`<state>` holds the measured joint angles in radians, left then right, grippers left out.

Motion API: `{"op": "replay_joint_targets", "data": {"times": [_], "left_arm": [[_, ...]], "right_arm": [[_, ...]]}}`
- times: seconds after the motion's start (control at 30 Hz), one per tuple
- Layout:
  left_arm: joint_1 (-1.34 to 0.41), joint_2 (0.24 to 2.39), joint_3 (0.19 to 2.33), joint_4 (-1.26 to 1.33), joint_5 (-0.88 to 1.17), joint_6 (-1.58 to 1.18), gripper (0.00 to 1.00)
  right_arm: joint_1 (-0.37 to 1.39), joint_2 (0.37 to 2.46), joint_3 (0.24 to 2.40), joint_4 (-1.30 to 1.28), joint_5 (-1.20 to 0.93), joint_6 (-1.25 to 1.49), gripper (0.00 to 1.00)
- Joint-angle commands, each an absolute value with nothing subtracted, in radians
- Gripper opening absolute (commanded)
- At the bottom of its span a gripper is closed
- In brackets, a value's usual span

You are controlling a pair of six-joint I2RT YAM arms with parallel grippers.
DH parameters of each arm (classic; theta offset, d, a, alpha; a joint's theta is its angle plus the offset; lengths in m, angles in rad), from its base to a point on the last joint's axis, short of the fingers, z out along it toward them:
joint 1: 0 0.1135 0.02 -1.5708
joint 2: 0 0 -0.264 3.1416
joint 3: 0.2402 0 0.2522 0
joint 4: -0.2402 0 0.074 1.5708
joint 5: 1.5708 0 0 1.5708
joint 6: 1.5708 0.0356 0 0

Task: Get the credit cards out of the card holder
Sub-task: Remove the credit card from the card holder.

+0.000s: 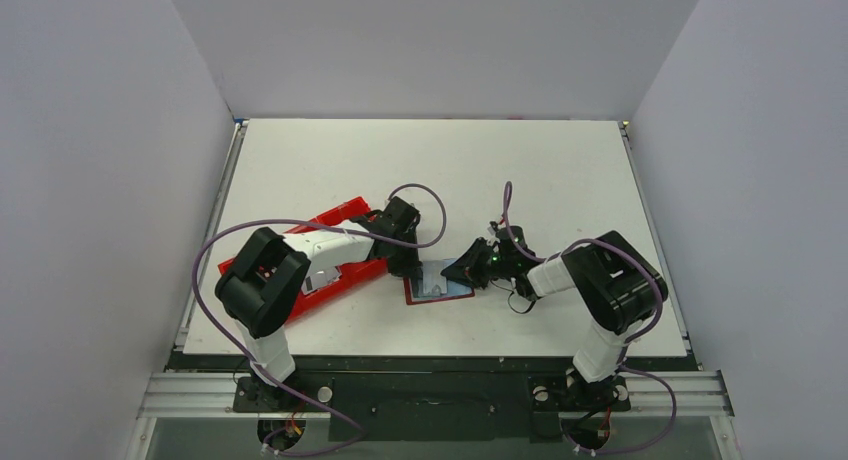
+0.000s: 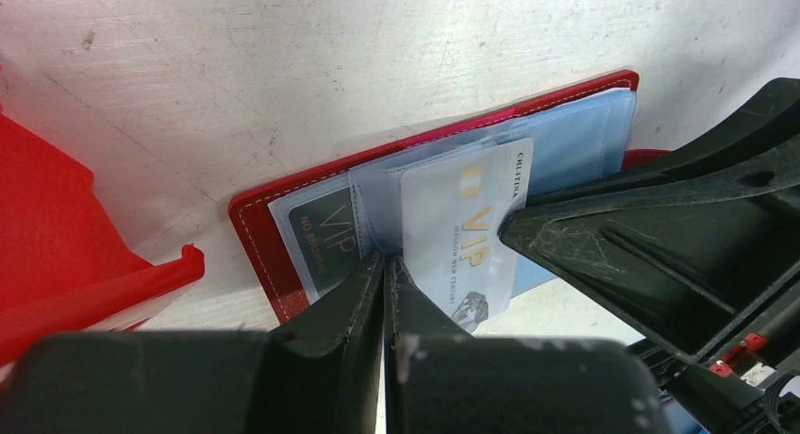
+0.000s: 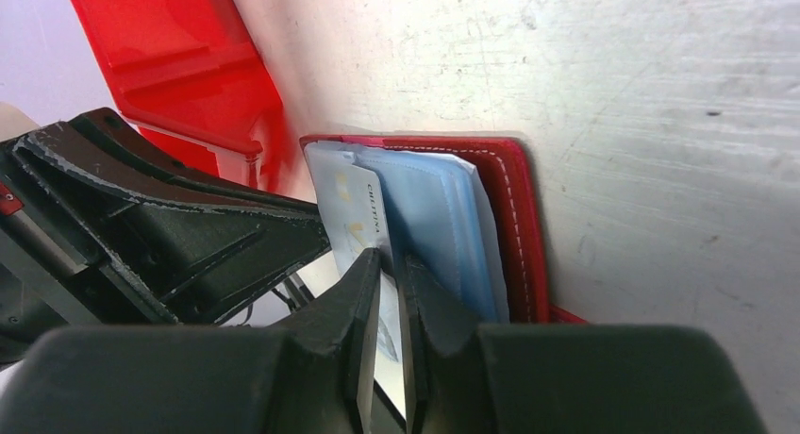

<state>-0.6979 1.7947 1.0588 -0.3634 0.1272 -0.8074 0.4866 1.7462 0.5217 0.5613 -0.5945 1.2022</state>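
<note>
Top view: the card holder (image 1: 440, 286) is lying open on the table (image 1: 430, 170), just beside the red tray (image 1: 340, 213), with an arm reaching in from each side.
Left gripper (image 2: 385, 288): its fingers are pressing together on nothing, tips bearing down on the holder's sleeves between the dark and silver cards. I'd say it is acting as a clamp, so the holder is not sliding when a card is pulled.
Silver card (image 2: 464, 225): it is poking partway out of its pale blue sleeve.
Right gripper (image 3: 389, 292): its fingers are standing a sliver apart with the card's edge between them. Whether they are biting yet, I cannot tell.
Dark card (image 2: 325, 228): it is sitting fully sleeved.
</note>
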Motion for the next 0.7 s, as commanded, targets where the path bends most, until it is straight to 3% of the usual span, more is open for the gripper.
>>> {"op": "replay_joint_targets", "data": {"times": [0.0, 0.1, 0.67], "left_arm": [[-0.718, 1.871, 1.022, -0.448, 0.058, -0.781, 0.0], [-0.718, 1.868, 1.022, -0.453, 0.054, -0.781, 0.0], [-0.693, 1.853, 1.001, -0.466, 0.032, -0.774, 0.0]], "right_arm": [[0.497, 1.759, 0.515, 0.677, -0.614, 1.237, 0.06], [0.49, 1.755, 0.509, 0.67, -0.609, 1.232, 0.0], [0.401, 1.635, 0.489, 0.446, -0.561, 1.078, 0.0]]}}
